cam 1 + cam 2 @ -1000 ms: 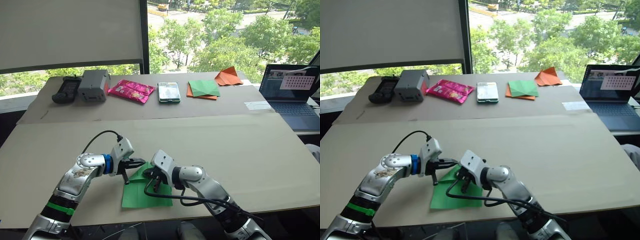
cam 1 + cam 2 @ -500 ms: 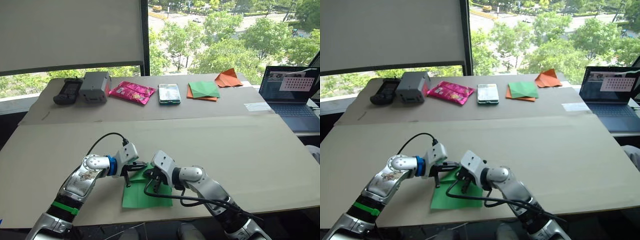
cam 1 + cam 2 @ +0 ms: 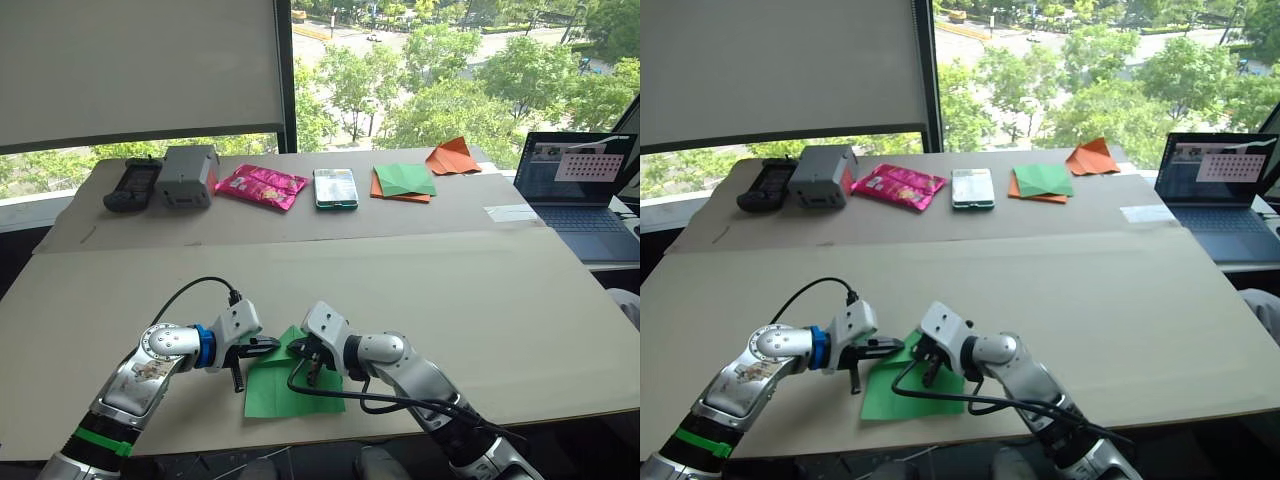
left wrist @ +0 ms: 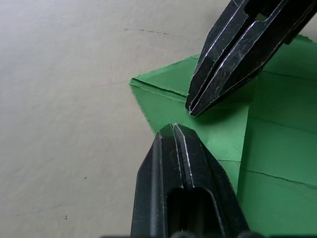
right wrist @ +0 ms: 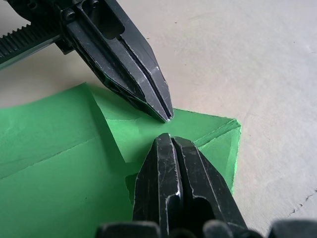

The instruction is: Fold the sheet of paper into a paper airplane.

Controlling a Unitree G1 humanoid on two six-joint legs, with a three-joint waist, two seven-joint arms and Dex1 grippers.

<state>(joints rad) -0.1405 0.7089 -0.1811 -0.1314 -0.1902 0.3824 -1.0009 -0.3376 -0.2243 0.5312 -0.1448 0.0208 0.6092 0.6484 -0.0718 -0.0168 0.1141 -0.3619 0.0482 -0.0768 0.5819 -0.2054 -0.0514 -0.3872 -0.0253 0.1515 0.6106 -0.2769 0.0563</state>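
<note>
Black fingers pressed together on both arms, nothing clamped between: left pincer (image 3: 268, 346) and right pincer (image 3: 305, 361), tips nearly meeting over the folded corner.

Bright green sheet of paper (image 3: 290, 386), one, flat on the surface (image 3: 480, 300) near its 6 o'clock edge, under both pincer tips. Far corner already folded into a point, creases visible, rest still a flat rectangle; plane judged far from finished.

Handling, as judged: very light, thin, limp; likely to slide on the smooth surface and to tear or crumple if pinched hard. Best hold at a free edge or folded flap, one tip pinning the sheet while the other lifts and creases.

Outward, toward 12 o'clock, along the far edge: black device (image 3: 125, 186), one; grey box (image 3: 187, 173), one; pink packet (image 3: 262, 185), one; clear-lidded box with a green base, one; green-and-orange paper stack (image 3: 405, 182), one; orange pointed paper shape (image 3: 452, 157), one. At 2 o'clock: laptop (image 3: 580, 185), one.
</note>
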